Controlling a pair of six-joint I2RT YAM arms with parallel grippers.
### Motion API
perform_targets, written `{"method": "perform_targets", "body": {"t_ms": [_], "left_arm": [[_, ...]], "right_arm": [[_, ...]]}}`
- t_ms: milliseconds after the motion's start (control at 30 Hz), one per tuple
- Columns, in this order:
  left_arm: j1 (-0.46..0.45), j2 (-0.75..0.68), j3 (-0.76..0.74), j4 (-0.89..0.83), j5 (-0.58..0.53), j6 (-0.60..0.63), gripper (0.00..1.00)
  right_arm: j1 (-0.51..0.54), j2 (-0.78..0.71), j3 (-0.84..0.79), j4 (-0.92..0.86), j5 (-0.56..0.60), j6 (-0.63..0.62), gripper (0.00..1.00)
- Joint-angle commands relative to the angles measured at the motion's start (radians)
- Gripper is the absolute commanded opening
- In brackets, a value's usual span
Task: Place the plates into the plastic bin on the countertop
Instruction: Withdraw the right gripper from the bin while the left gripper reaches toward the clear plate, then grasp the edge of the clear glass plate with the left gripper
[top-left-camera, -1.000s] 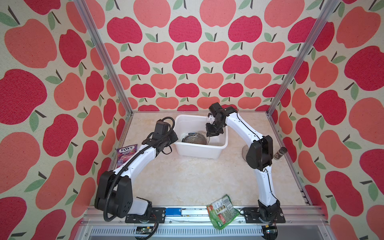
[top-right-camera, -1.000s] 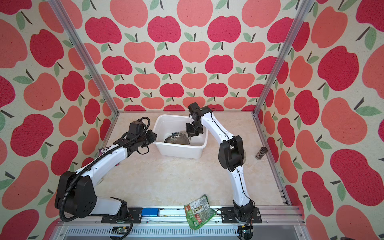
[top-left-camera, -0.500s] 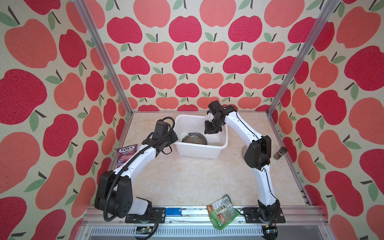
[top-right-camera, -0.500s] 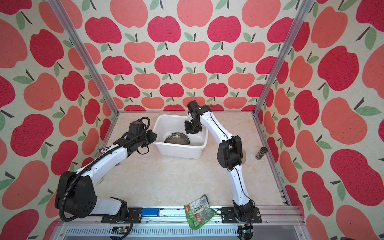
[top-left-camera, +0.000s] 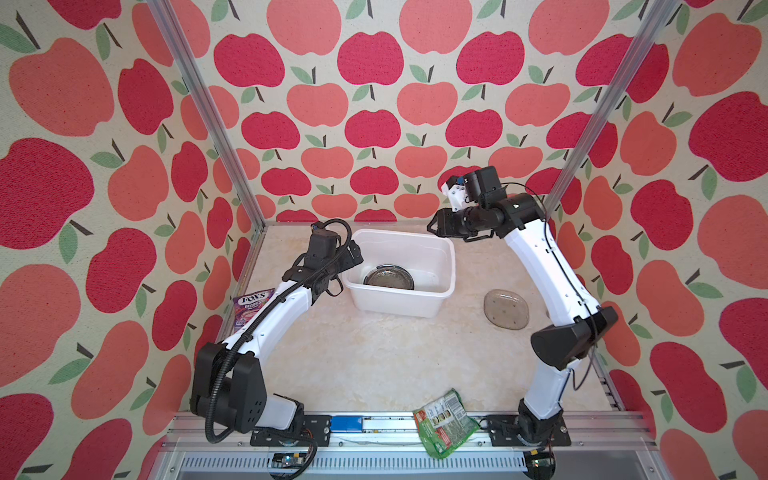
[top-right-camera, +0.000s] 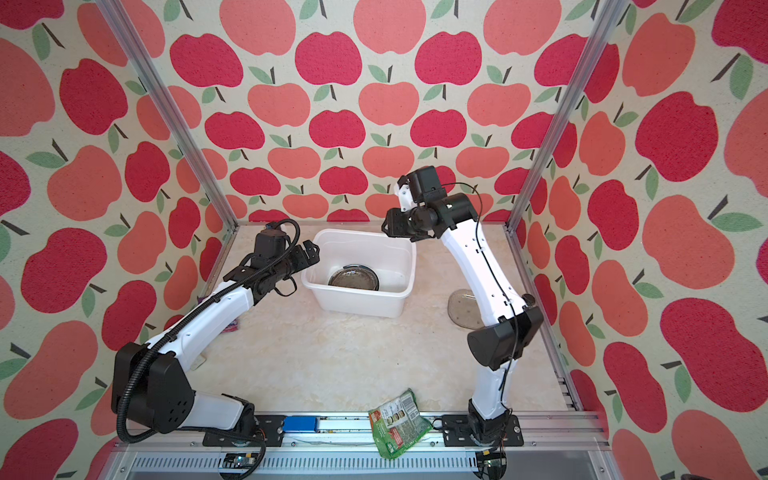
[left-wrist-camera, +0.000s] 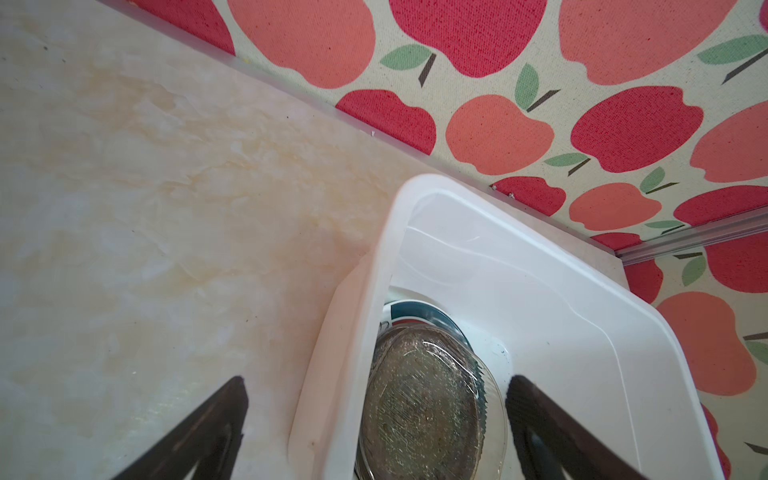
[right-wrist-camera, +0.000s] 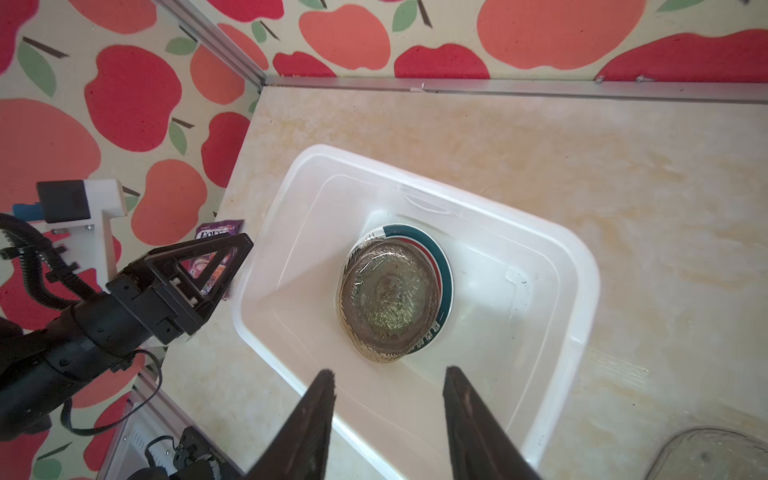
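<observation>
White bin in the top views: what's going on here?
The white translucent plastic bin is being loaded: an amber glass rounded-square plate lies in it on top of a round teal-rimmed ceramic plate. The left claw is open astride the bin's left wall; the right claw is open and empty above the bin. A second amber glass plate sits on the beige marble-look countertop, right of the bin.

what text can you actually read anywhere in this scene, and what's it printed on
"FOX'S": on the purple candy bag, in a top view.
Smaller print under that word: too small to read for sure.
green snack packet: printed panels and pictures, all too blurred to read.
teal-rimmed plate in the plastic bin: small marks along its rim, unreadable.
No other text shows.
</observation>
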Motion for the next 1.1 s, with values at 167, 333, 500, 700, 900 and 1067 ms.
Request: {"method": "perform_targets", "body": {"t_ms": [167,333,500,700,900,1067], "left_arm": [[-0.360,-0.065,0.237,-0.081,-0.175,0.279,0.99],[-0.505,0.153,0.460,-0.174,-0.020,0.300,0.99],[-0.574,0.380,0.638,-0.264,0.085,0.297,0.99],[-0.637,0.658,0.844,-0.342,0.166,0.268,0.96],[-0.665,0.951,1.157,-0.503,0.224,0.250,0.85],[-0.681,1.096,1.327,-0.579,0.191,0.250,0.84]], "right_arm": [[-0.133,-0.321,-0.430,0.157,0.057,0.055,0.47],[-0.231,-0.461,-0.591,0.191,0.074,0.107,0.47],[-0.399,-0.597,-0.729,0.202,0.077,0.122,0.47],[-0.543,-0.735,-0.911,0.285,0.019,0.154,0.47],[-0.603,-0.756,-1.005,0.348,-0.090,0.185,0.46],[-0.609,-0.768,-1.020,0.371,-0.114,0.184,0.45]]}}
